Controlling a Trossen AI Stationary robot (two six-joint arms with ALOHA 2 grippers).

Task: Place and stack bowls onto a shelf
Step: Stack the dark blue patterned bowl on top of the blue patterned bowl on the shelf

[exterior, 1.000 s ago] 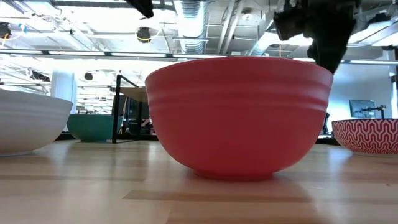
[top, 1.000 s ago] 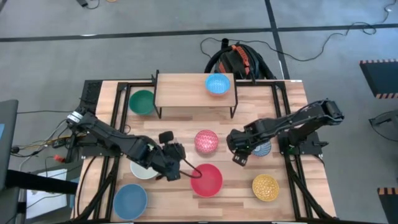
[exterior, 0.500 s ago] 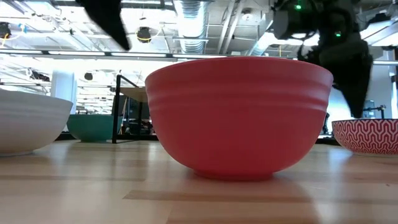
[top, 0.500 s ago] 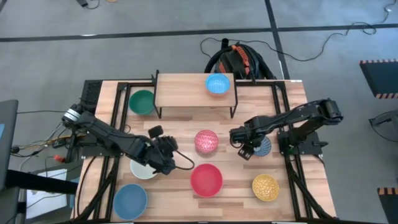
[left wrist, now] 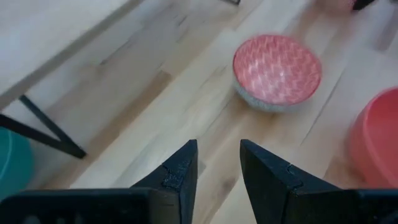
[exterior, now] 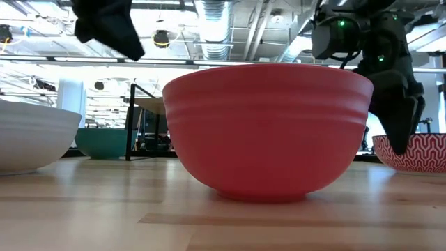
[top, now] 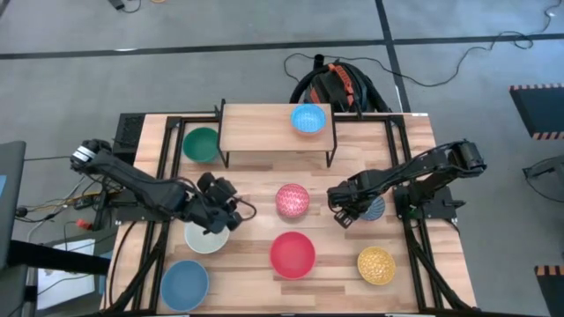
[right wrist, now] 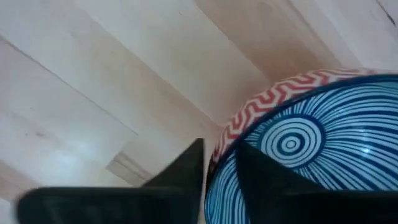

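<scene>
The plank table carries the bowls upright. Nearest lie a blue bowl, the red bowl and the yellow bowl. The left gripper, fingers narrowly apart, hovers over the cream bowl. The right gripper straddles the patterned blue bowl's rim. Beyond, the shelf runs left-right, holding one blue bowl at its right end, its left end open.

By my right gripper I see a bowl striped blue and white inside, red-and-white zigzag outside. Ahead of my left gripper sits a pink bowl with pale zigzags, a plain red bowl beside it, and a green one off to the side.
</scene>
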